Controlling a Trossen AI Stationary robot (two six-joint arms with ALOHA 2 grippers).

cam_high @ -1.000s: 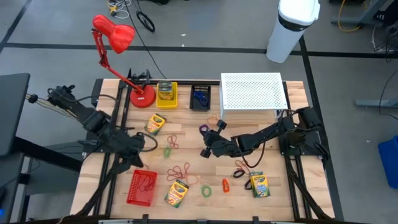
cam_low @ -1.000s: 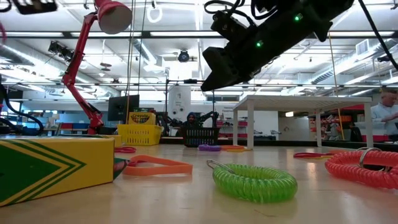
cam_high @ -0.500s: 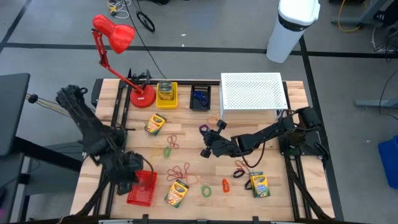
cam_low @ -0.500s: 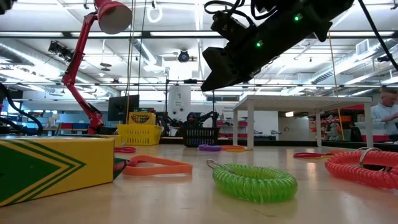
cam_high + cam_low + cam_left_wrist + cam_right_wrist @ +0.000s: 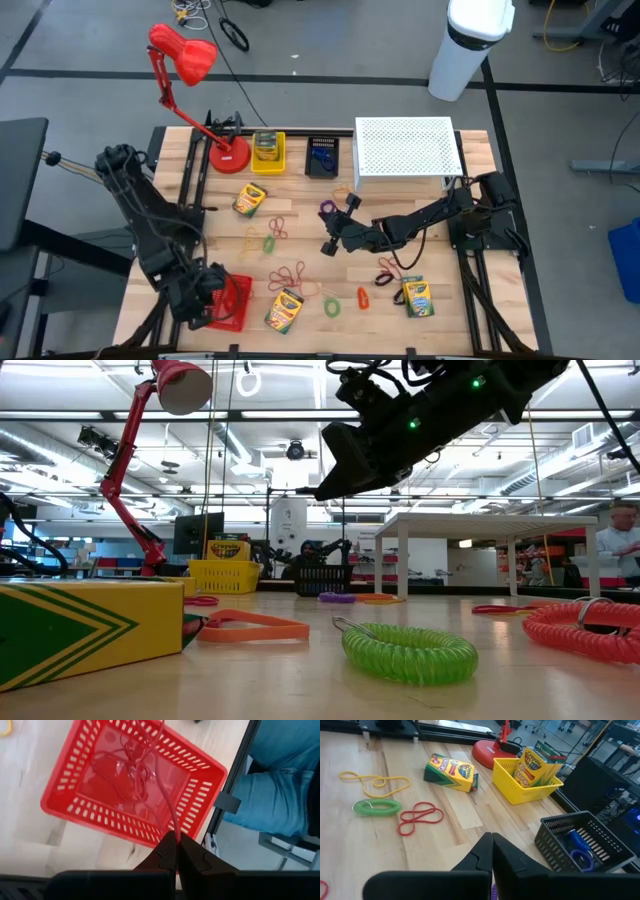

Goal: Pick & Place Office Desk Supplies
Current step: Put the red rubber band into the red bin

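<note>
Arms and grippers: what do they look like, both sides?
Both arms are black, jointed, with exposed cable bundles along the links. Left gripper and right gripper have matte black fingers that taper to thin tips. The low view shows small green indicator lights on the right arm.

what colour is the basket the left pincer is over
Red, a slotted plastic basket with red rubber bands inside; it shows best in the left wrist view.

Bright even light; foreground (low view) seemingly blurred.
</note>
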